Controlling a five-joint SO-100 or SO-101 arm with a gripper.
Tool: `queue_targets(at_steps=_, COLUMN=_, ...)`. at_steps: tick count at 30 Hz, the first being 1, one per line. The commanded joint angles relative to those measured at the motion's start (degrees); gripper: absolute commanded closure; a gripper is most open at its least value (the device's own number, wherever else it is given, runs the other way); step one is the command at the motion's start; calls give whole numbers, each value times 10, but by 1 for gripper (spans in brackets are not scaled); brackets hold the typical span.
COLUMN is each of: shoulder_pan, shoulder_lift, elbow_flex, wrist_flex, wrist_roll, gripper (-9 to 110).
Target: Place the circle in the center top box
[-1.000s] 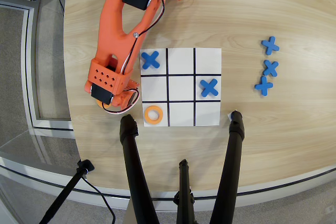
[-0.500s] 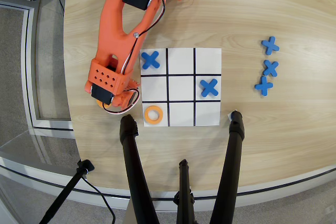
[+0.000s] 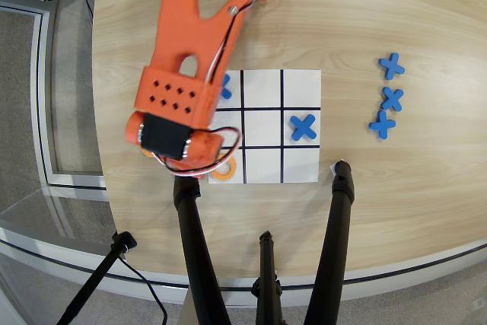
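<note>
Black tripod legs [image 3: 199,256] stand at the near edge of the overhead view, on the pale wooden table [image 3: 396,180]. Just beyond them lies the white paper grid with black lines [image 3: 262,126], three cells by three. The small flat orange ring [image 3: 226,172] lies in the corner cell at the lower left of the grid, and the head of the orange plastic robot arm [image 3: 186,104] covers its upper part. The center top box [image 3: 262,165], the white middle cell of the row nearest the legs, has no piece in it. The gripper [image 3: 204,159] hangs over the ring, but its fingers are hidden below the arm, so I cannot tell whether they are spread or closed. One blue plastic cross [image 3: 303,127] lies in the right cell of the middle row; another blue cross [image 3: 225,87], partly hidden, lies in the far left cell. Three more blue crosses [image 3: 388,98] lie apart on the table at the right.
</note>
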Motion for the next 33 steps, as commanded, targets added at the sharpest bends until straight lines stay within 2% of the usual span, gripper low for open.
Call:
queue_targets(at_steps=1, shoulder_pan=-34, shoulder_lift=82, elbow_flex=33, wrist_flex=-5, wrist_roll=7, gripper=102)
queue_targets(at_steps=11, shoulder_pan=-139, shoulder_lift=257, elbow_flex=267, wrist_flex=-100, wrist_roll=27, gripper=102)
queue_targets(at_steps=16, shoulder_pan=-187, shoulder_lift=264, elbow_flex=294, wrist_flex=-124, wrist_roll=48, gripper=102)
queue_targets(at_steps=24, shoulder_pan=-250, shoulder_lift=120, elbow_flex=210, wrist_flex=-159, wrist_roll=85, gripper=102)
queue_targets(at_steps=33, shoulder_pan=-237, shoulder_lift=-89, elbow_flex=16, wrist_flex=-160, wrist_roll=98, gripper=102)
